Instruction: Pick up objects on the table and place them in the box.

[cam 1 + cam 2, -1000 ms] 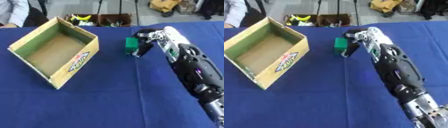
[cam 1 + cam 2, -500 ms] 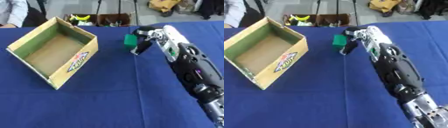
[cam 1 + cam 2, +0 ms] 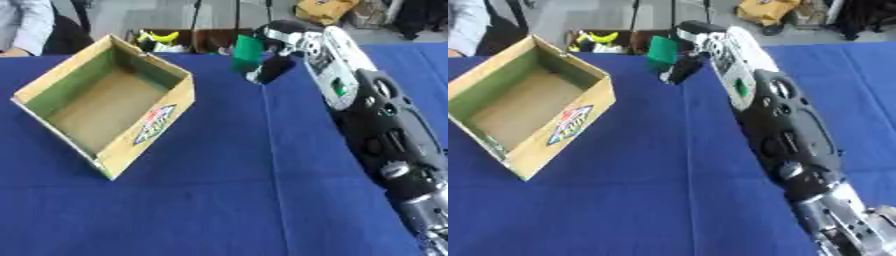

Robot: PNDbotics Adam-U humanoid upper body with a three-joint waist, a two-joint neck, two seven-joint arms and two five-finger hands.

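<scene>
Item, green block (image 3: 248, 52): we are clamping it in the right hand (image 3: 282, 46), near the table's far edge, for carrying to the box (image 3: 105, 102).

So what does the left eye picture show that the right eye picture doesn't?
Very little differs, since the two eyes sit side by side. Only the left eye view shows the box's left corner whole, with blue table beyond it. Only the right eye view shows more table to the right of the arm, while its edge cuts the box's left corner off. Both show the robot's right hand curled around a green block, right of the open cardboard box, which looks empty. The left hand appears in neither.
</scene>
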